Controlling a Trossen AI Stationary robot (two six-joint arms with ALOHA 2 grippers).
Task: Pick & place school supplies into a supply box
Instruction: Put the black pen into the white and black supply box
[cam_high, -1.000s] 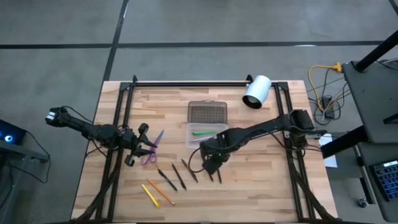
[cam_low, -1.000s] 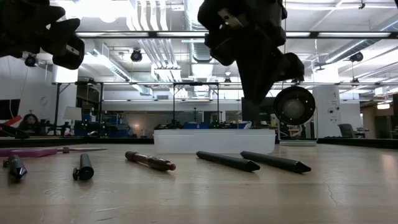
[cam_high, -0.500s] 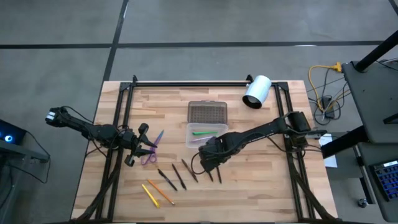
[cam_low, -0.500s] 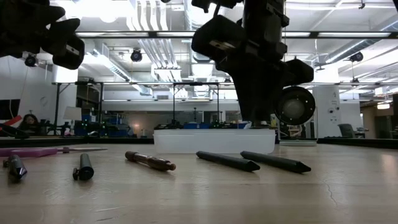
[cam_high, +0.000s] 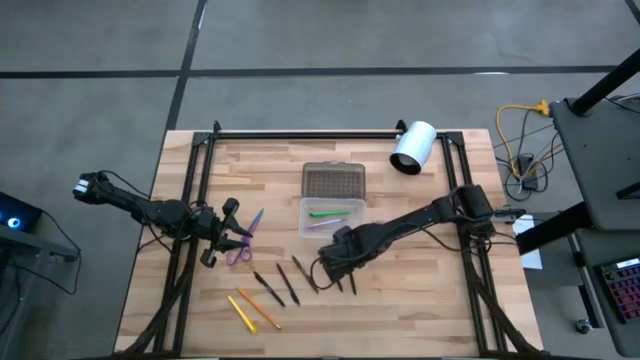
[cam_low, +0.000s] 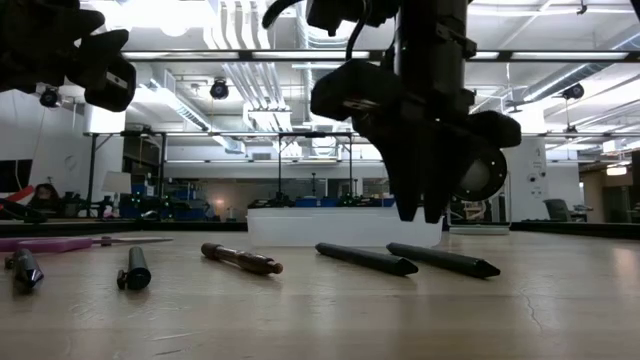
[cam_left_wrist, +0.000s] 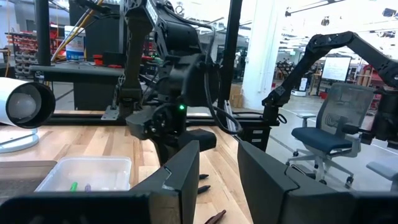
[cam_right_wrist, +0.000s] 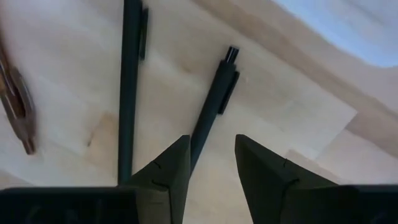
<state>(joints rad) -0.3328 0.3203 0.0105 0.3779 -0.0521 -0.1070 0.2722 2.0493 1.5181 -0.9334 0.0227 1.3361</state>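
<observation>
Hovering spread-fingered over dark pens (cam_right_wrist: 211, 106) on the wooden table (cam_high: 420, 300), right tool (cam_right_wrist: 211, 163) grips nothing

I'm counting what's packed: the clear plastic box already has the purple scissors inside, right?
Not quite. The high view shows the purple-handled scissors on the wooden table beside the left gripper; the clear plastic box holds a green pen.

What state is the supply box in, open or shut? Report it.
Open. The supply box has its dotted lid lying flat behind the clear tray, and a green pen shows inside from above.
</observation>
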